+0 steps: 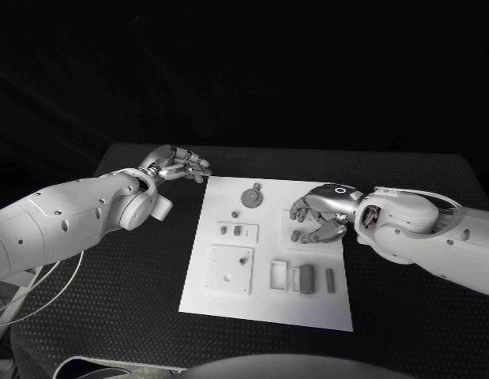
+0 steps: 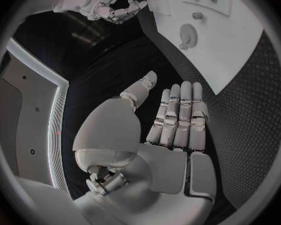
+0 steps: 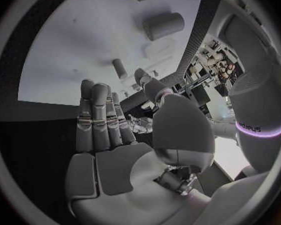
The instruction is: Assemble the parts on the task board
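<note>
Task board (image 1: 269, 314) whole from head; left hand (image 2: 178, 116) empty

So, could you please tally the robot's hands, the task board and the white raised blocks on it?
Hands: 2 (left hand, right hand)
Task board: 1
White raised blocks: at least 4 (small, large, two frame-like)
Total: at least 7

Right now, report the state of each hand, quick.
Left hand: open, fingers straight, holding nothing, off the task board.
Right hand: part open, fingers curled, holding nothing, over the board's edge.
</note>
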Robot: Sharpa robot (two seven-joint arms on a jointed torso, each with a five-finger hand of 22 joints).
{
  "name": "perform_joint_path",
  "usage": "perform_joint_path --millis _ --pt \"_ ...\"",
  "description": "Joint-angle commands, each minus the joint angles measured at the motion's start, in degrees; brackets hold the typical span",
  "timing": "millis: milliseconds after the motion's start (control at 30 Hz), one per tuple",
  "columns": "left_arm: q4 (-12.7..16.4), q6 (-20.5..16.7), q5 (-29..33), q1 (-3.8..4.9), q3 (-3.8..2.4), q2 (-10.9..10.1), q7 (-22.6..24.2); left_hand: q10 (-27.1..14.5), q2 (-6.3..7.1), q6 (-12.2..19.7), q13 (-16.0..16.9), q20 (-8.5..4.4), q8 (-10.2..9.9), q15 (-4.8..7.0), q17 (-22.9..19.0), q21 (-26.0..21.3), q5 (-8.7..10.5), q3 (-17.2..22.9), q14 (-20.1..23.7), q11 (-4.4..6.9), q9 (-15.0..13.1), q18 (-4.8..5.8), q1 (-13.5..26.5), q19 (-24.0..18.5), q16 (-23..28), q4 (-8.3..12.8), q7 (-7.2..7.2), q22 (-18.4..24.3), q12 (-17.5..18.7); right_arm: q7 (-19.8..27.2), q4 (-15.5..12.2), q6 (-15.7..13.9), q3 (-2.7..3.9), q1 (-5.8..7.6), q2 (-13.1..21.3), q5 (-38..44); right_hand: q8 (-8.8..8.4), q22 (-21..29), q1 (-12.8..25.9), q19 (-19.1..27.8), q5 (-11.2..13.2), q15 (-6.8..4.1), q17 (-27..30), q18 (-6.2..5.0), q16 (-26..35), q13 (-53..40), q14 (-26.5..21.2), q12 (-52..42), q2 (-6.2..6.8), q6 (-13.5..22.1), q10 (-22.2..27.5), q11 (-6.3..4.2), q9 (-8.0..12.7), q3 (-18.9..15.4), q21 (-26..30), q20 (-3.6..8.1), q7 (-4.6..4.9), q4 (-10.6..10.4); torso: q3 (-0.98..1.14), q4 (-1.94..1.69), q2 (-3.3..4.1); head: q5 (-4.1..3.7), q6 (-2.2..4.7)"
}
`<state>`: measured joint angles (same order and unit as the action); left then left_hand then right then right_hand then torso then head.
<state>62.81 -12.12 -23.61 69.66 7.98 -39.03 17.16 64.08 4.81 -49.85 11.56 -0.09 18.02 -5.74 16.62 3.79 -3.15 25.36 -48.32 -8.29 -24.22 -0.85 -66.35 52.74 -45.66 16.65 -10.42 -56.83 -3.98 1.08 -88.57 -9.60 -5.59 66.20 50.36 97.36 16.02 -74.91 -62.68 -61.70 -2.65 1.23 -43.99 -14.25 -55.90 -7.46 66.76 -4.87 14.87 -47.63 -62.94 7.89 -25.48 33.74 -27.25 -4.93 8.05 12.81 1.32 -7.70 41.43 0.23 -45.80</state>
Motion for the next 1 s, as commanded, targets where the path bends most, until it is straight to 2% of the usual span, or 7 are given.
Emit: perform_joint_path --millis 33,167,433,667,733,800,1000 --pt "0.1 0.5 0.3 0.02 -0.03 0.1 0.8 0.2 -0.08 0.0 -0.1 0.3 0.3 -0.19 0.1 0.0 -0.17 0.2 -0.2 0.1 0.1 -0.79 0.0 0.1 0.3 0.0 0.28 0.1 -0.2 -0.7 0.6 0.7 -0.09 -0.44 -0.7 3.4 -0.07 -1.4 0.0 0.3 -0.2 0.09 0.1 -0.75 -0.3 0.1 -0.4 0.2 0.57 0.6 0.3 -0.08 0.1 0.1 -0.3 0.07 -0.08 -0.4 -0.08 -0.01 0.03 -0.1 0.05" --pt "0.1 0.7 0.3 0.01 -0.03 0.2 0.8 0.2 -0.09 0.0 -0.1 0.3 0.3 -0.18 0.1 0.0 -0.17 0.2 -0.3 0.1 0.1 -0.8 0.0 0.1 0.3 0.0 0.28 0.1 -0.2 -0.6 1.8 0.3 -0.2 -1.19 -1.8 3.6 0.33 -1.4 -0.2 0.3 -0.2 0.04 0.2 -0.75 -0.5 0.1 -0.4 0.2 0.29 0.1 0.2 -0.13 -0.1 0.4 -0.6 0.13 0.33 -0.5 -0.16 -0.13 0.05 -0.12 0.02" --pt "0.2 0.5 0.3 0.01 -0.03 -0.1 0.6 0.2 -0.16 0.0 -0.1 0.3 0.3 -0.18 0.1 0.0 -0.17 0.1 -0.3 0.1 0.1 -0.81 0.1 0.1 0.4 0.0 0.28 0.2 -0.1 -0.2 2.9 -0.4 -0.23 -2.29 -3.2 3.7 1.94 -1.4 -1.4 -0.5 -0.2 -1.11 0.4 -0.75 -1.7 -0.9 0.9 -1.6 -2.25 -2.4 -3.2 -1.35 -0.7 0.4 -1.9 0.62 1.47 0.4 -0.19 -0.14 0.02 0.23 -0.3" --pt "0.2 1.1 0.3 0.01 -0.03 0.0 0.4 0.2 -0.49 0.0 -0.1 0.28 0.3 -0.15 0.2 0.1 -0.22 0.2 -0.5 0.11 0.1 -0.86 0.2 0.2 0.5 0.0 0.29 0.3 -0.1 -0.2 3.2 0.2 -0.23 -2.49 -3.6 4.1 3.21 -1.4 -1.4 -0.9 -0.2 -2.14 0.8 -0.75 -2.2 -1.7 1.6 -3.0 -4.37 -4.8 -6.1 -2.46 -1.0 0.1 -2.9 1.01 0.74 1.2 -0.29 -0.19 0.04 0.31 -0.48" --pt "0.2 1.1 0.3 0.01 -0.03 -0.1 0.4 0.2 -0.55 0.0 -0.1 0.27 0.3 -0.14 0.3 0.1 -0.24 0.2 -0.5 0.11 0.1 -0.87 0.2 0.2 0.6 -0.1 0.29 0.3 -0.1 -0.3 3.1 0.1 -0.23 -2.53 -3.7 4.4 3.37 -1.4 -1.5 -0.9 -0.2 -2.28 0.9 -0.75 -2.2 -1.8 1.6 -3.2 -4.73 -5.2 -6.5 -2.61 -1.0 0.1 -2.9 1.03 0.6 1.3 -0.23 -0.1 0.02 0.39 -0.52" --pt "0.3 1.1 0.3 0.01 -0.03 -0.1 0.5 0.2 -0.62 0.0 -0.1 0.27 0.3 -0.13 0.3 0.1 -0.25 0.3 -0.6 0.1 0.1 -0.88 0.2 0.3 0.6 -0.1 0.29 0.3 -0.1 -0.5 3.1 0.0 -0.22 -2.56 -3.7 4.6 3.84 -1.4 -1.9 -1.2 -0.2 -2.75 0.9 -0.75 -2.5 -2.2 1.9 -3.8 -6.52 -6.1 -7.7 -3.1 -1.2 0.3 -3.3 1.18 0.18 1.7 -0.22 -0.07 0.02 0.42 -0.56" --pt "0.3 1.2 0.3 0.01 -0.03 -0.2 0.5 0.2 -0.67 0.0 -0.1 0.28 0.3 -0.13 0.3 0.1 -0.25 0.3 -0.6 0.1 0.1 -0.88 0.3 0.3 0.6 -0.1 0.29 0.4 -0.1 -0.7 3.0 -0.1 -0.22 -2.67 -3.8 5.1 4.23 -1.4 -2.0 -1.7 -0.2 -3.27 0.8 -0.75 -3.4 -2.8 2.6 -4.1 -9.44 -7.3 -8.8 -3.62 -1.2 0.2 -4.2 1.51 -0.33 3.4 -0.18 0.05 0.01 0.37 -0.52"
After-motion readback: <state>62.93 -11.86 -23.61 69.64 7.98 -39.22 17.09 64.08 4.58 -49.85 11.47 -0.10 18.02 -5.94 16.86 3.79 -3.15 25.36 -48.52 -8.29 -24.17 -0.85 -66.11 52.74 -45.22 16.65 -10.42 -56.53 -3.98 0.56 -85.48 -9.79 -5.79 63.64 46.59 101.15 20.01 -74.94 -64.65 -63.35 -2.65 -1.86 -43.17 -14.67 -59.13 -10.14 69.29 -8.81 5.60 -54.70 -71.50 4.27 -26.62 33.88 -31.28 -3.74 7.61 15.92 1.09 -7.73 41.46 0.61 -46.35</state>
